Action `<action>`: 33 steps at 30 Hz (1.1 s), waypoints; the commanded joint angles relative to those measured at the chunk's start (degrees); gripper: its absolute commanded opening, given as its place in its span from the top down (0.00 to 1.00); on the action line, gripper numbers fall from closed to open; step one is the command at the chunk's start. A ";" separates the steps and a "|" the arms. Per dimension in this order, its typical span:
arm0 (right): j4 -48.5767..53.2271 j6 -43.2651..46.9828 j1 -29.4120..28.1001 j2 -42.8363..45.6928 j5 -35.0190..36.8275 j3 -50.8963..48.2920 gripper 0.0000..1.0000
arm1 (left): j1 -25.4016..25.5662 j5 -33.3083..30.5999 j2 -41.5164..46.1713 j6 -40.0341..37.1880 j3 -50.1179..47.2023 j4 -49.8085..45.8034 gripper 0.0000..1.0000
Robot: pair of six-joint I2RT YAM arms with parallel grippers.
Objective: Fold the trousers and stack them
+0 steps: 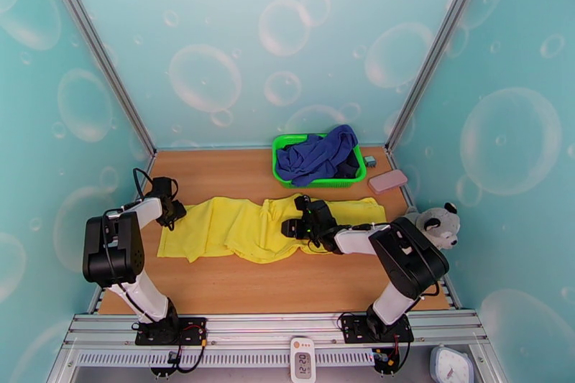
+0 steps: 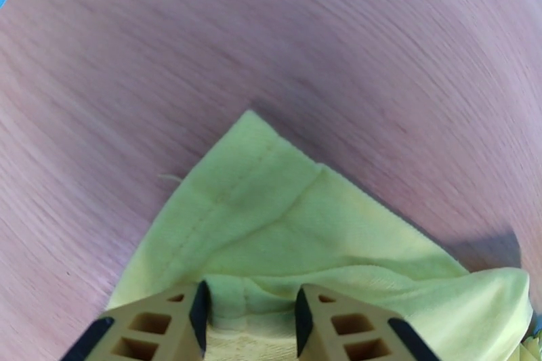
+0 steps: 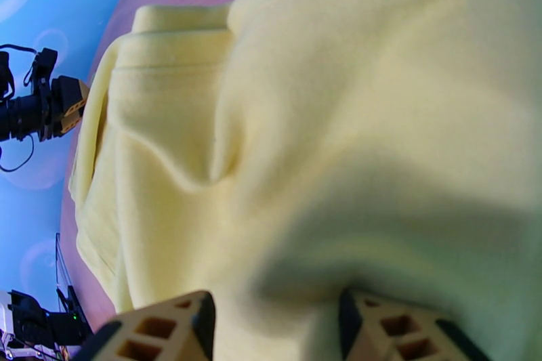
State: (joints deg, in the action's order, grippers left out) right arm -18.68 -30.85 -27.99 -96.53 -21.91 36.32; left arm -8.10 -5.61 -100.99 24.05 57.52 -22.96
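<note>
Your right end effector is open over the trousers, spread ahead of it on the worktop. Your left end effector straddles their corner, jaws apart, likely to lift for folding.

A: What is seen all around?

B: Blue-green walls printed with bubbles are seen at 9, 12 and 3 o'clock. Silver posts are set in the corners at 10 and 2 o'clock.

A: And below?

B: A brown wooden table top is laid flat. A metal rail is fixed at 6 o'clock. Everything is evenly lit.
</note>
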 commanded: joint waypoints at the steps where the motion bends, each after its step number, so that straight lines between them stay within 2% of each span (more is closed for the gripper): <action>1: 8.23 -0.88 0.05 -1.81 0.29 -2.40 0.47 | -0.73 0.22 0.15 0.50 -1.51 0.10 0.69; 5: 8.62 -0.46 0.04 -1.98 0.29 -1.99 0.47 | -1.50 0.65 0.96 0.69 -2.38 0.27 0.84; 7: 8.62 -0.51 0.01 -1.86 0.29 -2.05 0.47 | -2.04 1.15 1.32 0.58 -2.49 0.33 0.87; 9: 8.51 -0.53 0.05 -1.90 0.29 -2.19 0.47 | -2.57 1.75 1.61 0.43 -2.34 0.30 0.95; 11: 8.20 -0.76 0.04 -1.88 0.29 -2.38 0.47 | -2.87 2.31 2.14 0.34 -2.21 0.24 1.00; 20: 8.67 -0.65 0.04 -2.15 0.29 -1.78 0.47 | -2.72 -0.25 6.56 -1.82 -0.75 -2.07 1.00; 33: 9.89 -0.56 -0.45 -1.58 0.80 -0.88 0.47 | -2.01 -3.61 0.14 -3.51 9.80 -5.40 1.00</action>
State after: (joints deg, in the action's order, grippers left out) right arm -17.78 -30.85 -28.03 -96.53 -22.06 36.75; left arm -10.44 -7.16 -98.52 21.85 64.27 -26.89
